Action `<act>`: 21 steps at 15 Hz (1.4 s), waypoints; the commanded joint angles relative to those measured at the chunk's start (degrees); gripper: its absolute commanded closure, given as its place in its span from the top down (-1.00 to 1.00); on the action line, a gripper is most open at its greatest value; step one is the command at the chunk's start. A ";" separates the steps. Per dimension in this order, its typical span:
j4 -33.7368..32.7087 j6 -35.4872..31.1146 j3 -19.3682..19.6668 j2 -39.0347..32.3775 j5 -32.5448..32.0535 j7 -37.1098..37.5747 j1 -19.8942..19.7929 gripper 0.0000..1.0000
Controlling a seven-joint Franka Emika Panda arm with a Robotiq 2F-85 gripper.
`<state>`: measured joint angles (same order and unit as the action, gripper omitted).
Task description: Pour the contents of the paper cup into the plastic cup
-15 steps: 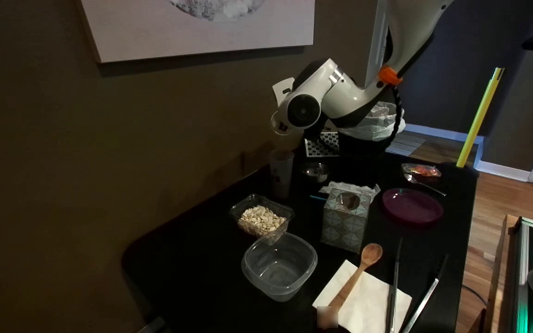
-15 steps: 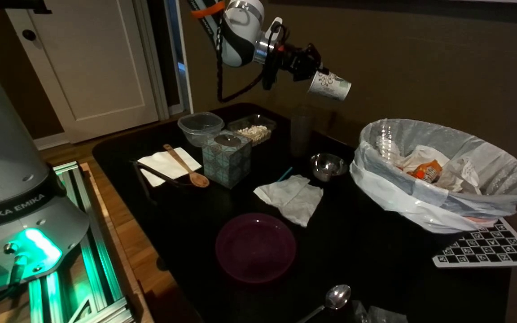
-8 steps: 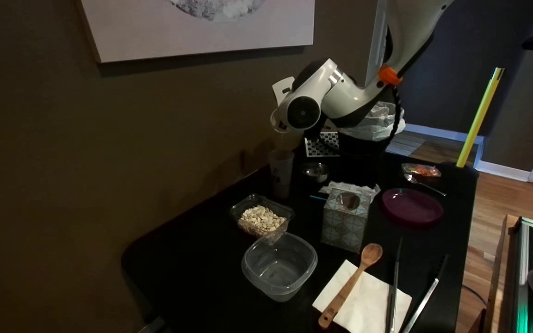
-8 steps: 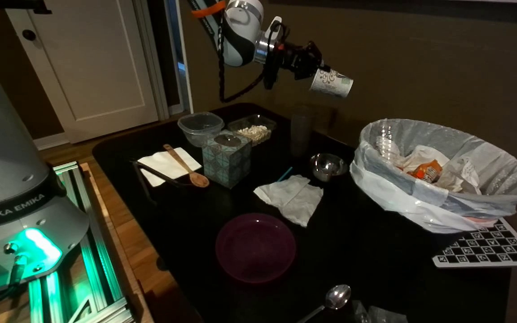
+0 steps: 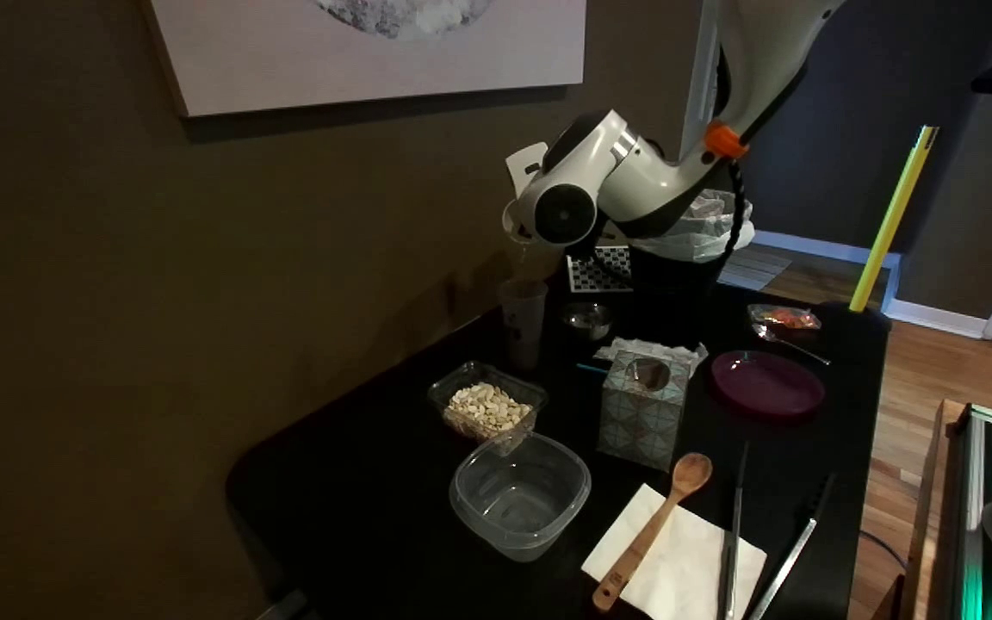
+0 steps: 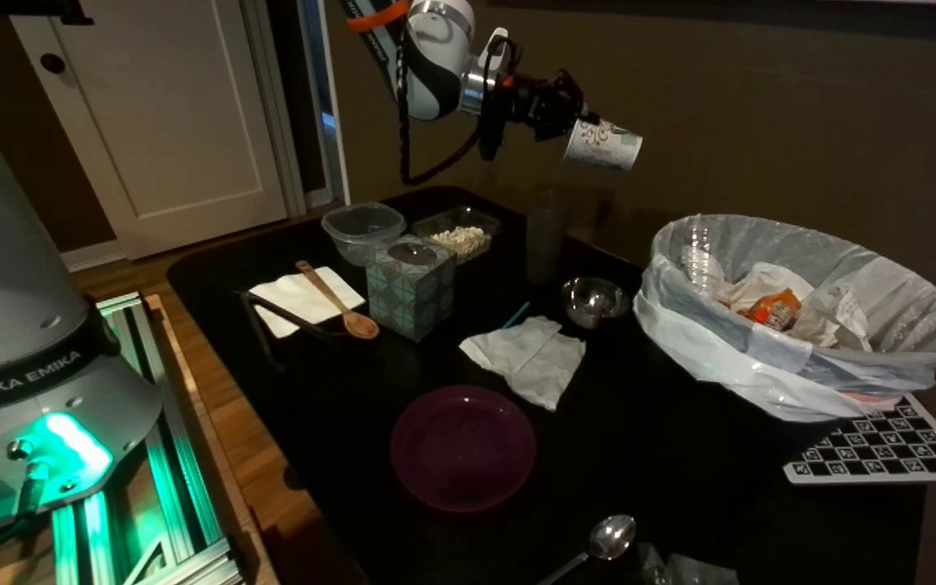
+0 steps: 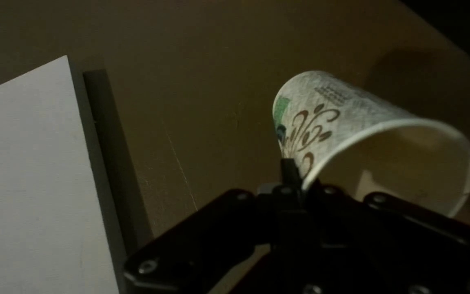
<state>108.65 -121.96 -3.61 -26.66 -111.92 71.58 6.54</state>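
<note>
The paper cup, white with a brown leaf-like print (image 7: pixel 320 110), is tipped past level with its mouth turned downward. It shows in both exterior views (image 6: pixel 603 145) (image 5: pixel 513 222). My gripper (image 7: pixel 296 179) is shut on the cup's wall at the rim, one finger outside and one inside; it also shows in an exterior view (image 6: pixel 586 122). A little clear liquid runs from the lip in the wrist view. The greyish see-through plastic cup (image 5: pixel 523 323) stands upright on the table below the paper cup's mouth, also dim in an exterior view (image 6: pixel 545 244). A thin stream shows above it.
A metal bowl (image 5: pixel 587 320), a tub of pale pieces (image 5: pixel 486 409) and a tissue box (image 5: pixel 644 413) stand near the plastic cup. The wall and a picture (image 7: pixel 35 175) are close. A lined bin (image 6: pixel 801 357) stands beside the bowl.
The paper cup has tipped slightly further, its base rising. A stream of liquid has appeared between its lip and the plastic cup, and is thinner now than half a second ago.
</note>
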 commanded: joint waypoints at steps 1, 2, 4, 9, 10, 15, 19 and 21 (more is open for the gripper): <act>1.95 2.63 -1.07 0.92 -2.53 2.17 -0.50 -0.98; 1.96 2.74 -1.20 0.92 -2.42 2.17 -0.58 -0.98; 2.06 3.09 -1.30 0.98 -2.56 2.25 -0.55 -0.98; 2.35 4.67 -1.56 1.14 -3.54 2.58 -0.40 -0.98; 2.42 4.91 -1.60 1.18 -3.82 2.64 -0.38 -0.98; 3.07 6.48 -1.81 1.56 -5.48 3.43 -0.30 -0.98; 3.43 7.80 -2.07 1.73 -6.57 3.69 -0.33 -0.98; 3.61 8.61 -2.19 1.80 -7.06 3.86 -0.29 -0.98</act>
<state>109.87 -115.21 -5.07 -26.23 -116.67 73.42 6.56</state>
